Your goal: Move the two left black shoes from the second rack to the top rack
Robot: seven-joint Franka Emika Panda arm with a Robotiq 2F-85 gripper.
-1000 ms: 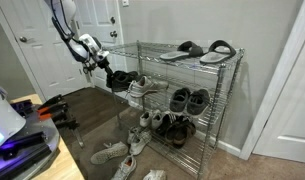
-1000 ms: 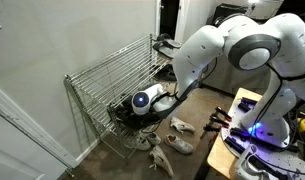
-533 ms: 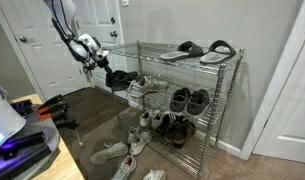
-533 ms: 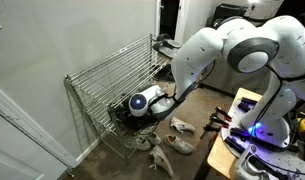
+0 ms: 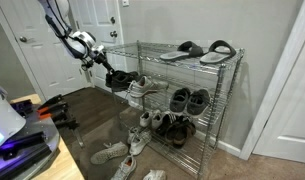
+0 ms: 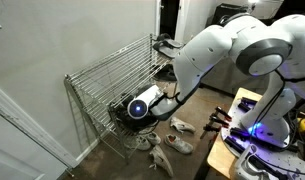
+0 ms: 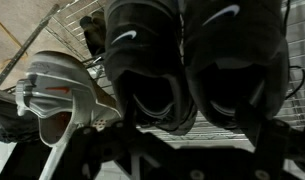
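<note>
The two black low-top shoes point(image 5: 119, 79) sit side by side at the left end of the second rack point(image 5: 162, 104). In the wrist view they fill the frame, heels toward me, one point(image 7: 142, 55) beside the other point(image 7: 232, 50), resting on the wire shelf point(image 7: 182, 125). My gripper point(image 5: 104, 72) is at that end of the shelf, just outside the heels. In the wrist view the gripper point(image 7: 187, 135) looks open and holds nothing, though the picture is dark. The top rack point(image 5: 150, 50) is above.
Grey-black slides point(image 5: 197, 50) lie on the top rack's right part. White sneakers point(image 5: 140, 90) point(image 7: 52, 95) sit next to the black pair, with dark sneakers point(image 5: 189, 100) further right. Loose shoes point(image 5: 117, 150) lie on the floor. A door point(image 5: 47, 50) is behind the arm.
The wrist has shifted slightly away from the rack's end. The shoes have not moved.
</note>
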